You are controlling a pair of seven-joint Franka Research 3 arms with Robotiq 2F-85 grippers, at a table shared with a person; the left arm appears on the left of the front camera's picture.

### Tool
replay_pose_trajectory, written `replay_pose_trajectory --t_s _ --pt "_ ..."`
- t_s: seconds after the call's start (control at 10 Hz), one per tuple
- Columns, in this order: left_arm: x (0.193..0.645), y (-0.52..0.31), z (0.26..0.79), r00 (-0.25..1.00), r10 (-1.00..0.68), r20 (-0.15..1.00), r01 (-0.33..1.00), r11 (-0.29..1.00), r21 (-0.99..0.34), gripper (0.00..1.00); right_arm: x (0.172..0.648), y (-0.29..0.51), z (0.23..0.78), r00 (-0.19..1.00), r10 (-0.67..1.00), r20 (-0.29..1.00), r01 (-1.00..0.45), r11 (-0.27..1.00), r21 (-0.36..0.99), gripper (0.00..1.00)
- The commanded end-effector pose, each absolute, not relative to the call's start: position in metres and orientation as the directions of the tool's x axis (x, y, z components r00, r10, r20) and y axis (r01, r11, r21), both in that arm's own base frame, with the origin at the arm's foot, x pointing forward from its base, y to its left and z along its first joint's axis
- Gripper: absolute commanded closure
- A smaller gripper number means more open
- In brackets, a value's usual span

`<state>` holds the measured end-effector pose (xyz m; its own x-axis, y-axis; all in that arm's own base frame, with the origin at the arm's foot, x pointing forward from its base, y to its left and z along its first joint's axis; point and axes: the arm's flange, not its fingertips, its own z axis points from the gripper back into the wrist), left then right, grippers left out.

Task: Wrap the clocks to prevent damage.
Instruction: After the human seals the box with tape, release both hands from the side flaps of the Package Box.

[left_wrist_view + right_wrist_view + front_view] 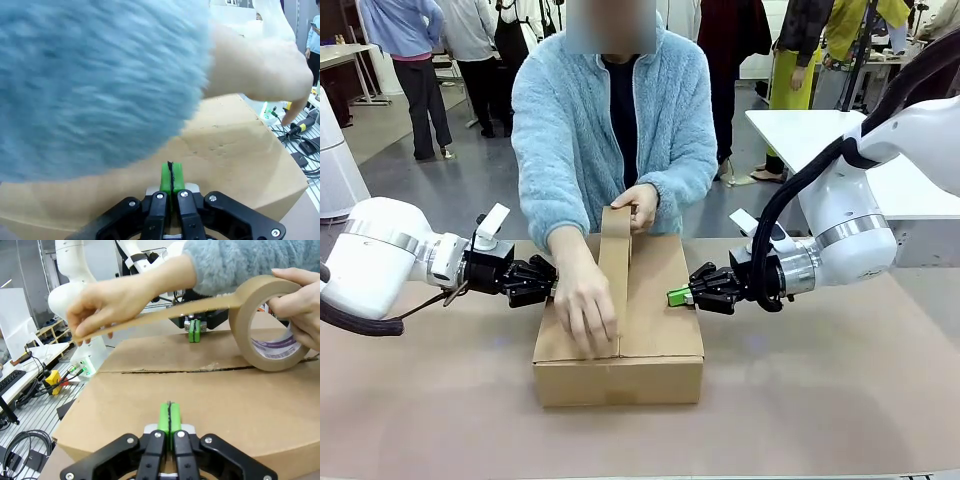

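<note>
A fuzzy blue sleeve (95, 80), blurred and cut off by the top and left edges, hides part of the cardboard box (235, 150) from my left wrist, and the closed flaps hide whatever lies inside.

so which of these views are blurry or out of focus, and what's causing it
Left wrist view: the person's fluffy blue sleeve sits very close to the lens and is smeared soft, and the hand is washed out. Right wrist view: sharp on the cardboard box and tape roll, with wide-angle bending. Front view: evenly lit, sharp.
</note>
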<state>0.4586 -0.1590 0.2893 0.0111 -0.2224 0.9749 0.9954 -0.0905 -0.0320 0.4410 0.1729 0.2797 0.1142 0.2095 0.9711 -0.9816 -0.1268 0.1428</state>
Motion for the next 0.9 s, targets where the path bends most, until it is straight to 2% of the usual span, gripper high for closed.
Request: replay_pose_trajectory --t_s 0.0,0.8 --pt "0.4595 -0.1636 0.2869 0.01 -0.233 0.972 0.996 -0.08 -0.029 1.0 0.4399 0.1723 0.2767 0.117 0.22 0.968 -0.982 -0.122 0.146 0.99" --pt "0.4595 -0.1636 0.2869 0.01 -0.233 0.972 0.996 -0.08 -0.029 1.0 0.4399 0.1723 0.2767 0.117 0.22 0.968 -0.982 -0.122 0.146 0.99"
